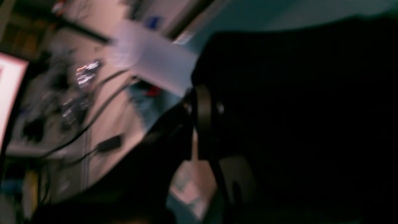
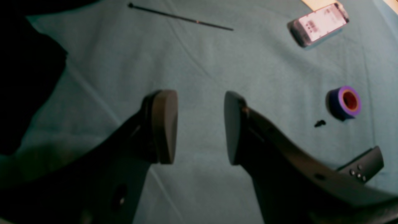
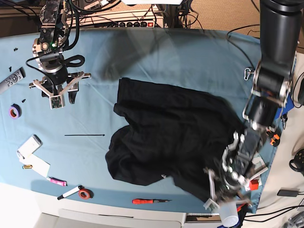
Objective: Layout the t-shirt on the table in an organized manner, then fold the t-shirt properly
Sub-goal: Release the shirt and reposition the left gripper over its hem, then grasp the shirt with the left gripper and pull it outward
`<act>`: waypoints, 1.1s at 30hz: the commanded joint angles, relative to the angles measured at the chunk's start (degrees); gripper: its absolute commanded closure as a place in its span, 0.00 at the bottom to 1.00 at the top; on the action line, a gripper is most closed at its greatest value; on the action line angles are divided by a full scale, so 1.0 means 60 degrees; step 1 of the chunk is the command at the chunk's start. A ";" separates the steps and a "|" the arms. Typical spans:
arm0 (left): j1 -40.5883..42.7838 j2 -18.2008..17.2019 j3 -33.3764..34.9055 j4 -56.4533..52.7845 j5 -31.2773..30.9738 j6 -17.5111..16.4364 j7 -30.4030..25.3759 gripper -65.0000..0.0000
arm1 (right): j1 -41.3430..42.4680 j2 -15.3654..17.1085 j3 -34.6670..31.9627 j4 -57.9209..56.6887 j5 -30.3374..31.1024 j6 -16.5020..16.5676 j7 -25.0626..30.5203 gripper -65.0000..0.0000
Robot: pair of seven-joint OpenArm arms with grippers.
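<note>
The black t-shirt (image 3: 171,137) lies crumpled in the middle of the light blue table (image 3: 142,57); a small white print shows near its near edge. My left gripper (image 3: 213,186) is at the shirt's near right corner. In the blurred left wrist view its fingers (image 1: 202,121) are closed with black shirt fabric (image 1: 295,124) draped around them. My right gripper (image 3: 58,97) hangs over bare cloth at the far left, apart from the shirt. In the right wrist view it (image 2: 199,127) is open and empty, with the shirt's edge (image 2: 25,77) at the left.
On the left lie a remote (image 3: 12,78), a purple tape roll (image 2: 345,102), a thin black rod (image 3: 84,135) and a white device (image 2: 318,25). A marker (image 3: 71,192), a red tape roll (image 3: 85,194) and a red-handled tool (image 3: 152,201) lie along the near edge.
</note>
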 commanded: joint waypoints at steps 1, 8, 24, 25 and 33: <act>-0.0692 -0.0047 -0.0142 -0.0149 0.0087 0.0266 -0.0306 1.00 | 0.0076 0.0087 0.0055 0.0149 -0.0015 -0.0044 0.0208 0.61; -0.1399 -0.0073 -0.0157 -0.0393 -0.0597 0.0102 -0.0277 1.00 | 0.0076 0.0087 0.0055 0.0149 -0.0015 -0.0040 0.0208 0.61; -0.1297 -0.0051 -0.0157 0.0962 -0.2867 -0.0546 0.4197 0.52 | 0.0127 0.0091 0.0055 0.0149 -0.0266 -0.0040 0.0248 0.61; -0.1180 -0.0051 -0.0157 0.1282 -0.3286 -0.0790 0.4543 0.53 | 0.0157 0.0095 0.0058 0.0149 -0.0474 -0.0044 0.0237 0.61; 0.1610 -0.0051 -0.0157 0.6145 -0.3574 -0.1286 0.5468 0.53 | 0.0732 0.0117 0.0080 -0.0623 -0.1020 -0.0055 0.0208 0.61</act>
